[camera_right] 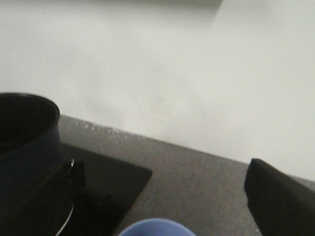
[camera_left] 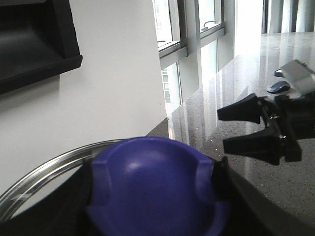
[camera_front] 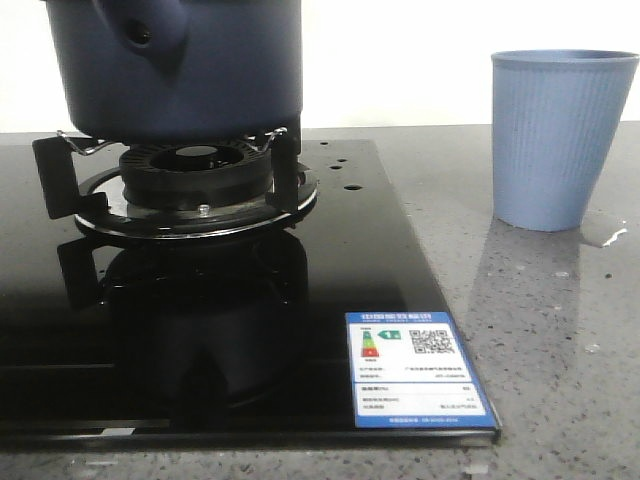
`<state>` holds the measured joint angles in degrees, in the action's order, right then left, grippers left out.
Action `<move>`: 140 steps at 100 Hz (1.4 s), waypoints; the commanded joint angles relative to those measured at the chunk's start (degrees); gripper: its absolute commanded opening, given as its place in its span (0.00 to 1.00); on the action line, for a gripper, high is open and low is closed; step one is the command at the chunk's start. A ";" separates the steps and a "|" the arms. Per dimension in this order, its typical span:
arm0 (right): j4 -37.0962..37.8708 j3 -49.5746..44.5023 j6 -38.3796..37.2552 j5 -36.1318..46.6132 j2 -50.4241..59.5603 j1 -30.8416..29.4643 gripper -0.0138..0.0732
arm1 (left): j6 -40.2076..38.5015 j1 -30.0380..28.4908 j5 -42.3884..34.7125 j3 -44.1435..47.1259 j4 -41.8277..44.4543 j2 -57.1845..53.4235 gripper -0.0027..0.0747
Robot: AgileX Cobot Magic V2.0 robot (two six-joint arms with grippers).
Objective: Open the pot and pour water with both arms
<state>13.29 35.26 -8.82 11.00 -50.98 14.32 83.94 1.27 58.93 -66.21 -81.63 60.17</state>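
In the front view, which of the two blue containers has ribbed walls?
The light-blue cup, standing on the grey counter at the right. The dark navy pot on the burner has smooth matte walls and a tubular side handle.

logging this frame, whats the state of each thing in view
pot: upright on the burner support, open-topped in the right wrist view
lid: off the pot, blue knob between the left gripper jaws
right gripper: jaws open, empty
burner: no flame seen
cup: upright on the counter, apart from the stove
water: small puddle beside the cup
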 commanded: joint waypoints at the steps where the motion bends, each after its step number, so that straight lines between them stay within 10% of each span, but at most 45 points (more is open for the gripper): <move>1: -0.33 2.31 -0.03 3.74 4.74 -0.33 0.88 | -0.47 0.07 -1.45 -1.87 -6.18 0.14 0.44; 11: -0.33 2.31 -0.03 -0.86 10.39 -0.33 0.66 | -0.47 0.21 -1.45 -1.79 -6.29 1.91 0.44; 26: -0.45 2.31 -0.03 -11.00 17.78 -0.33 0.08 | 1.71 2.55 -1.67 -1.79 -6.83 5.54 0.44; 140: -2.73 2.31 -0.23 -20.12 29.16 -0.33 0.08 | 10.31 9.18 -15.77 -1.79 -10.60 22.43 0.44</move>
<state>10.46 35.63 -8.94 -12.95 -21.45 14.32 94.19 9.97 43.12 -66.11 -87.13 84.74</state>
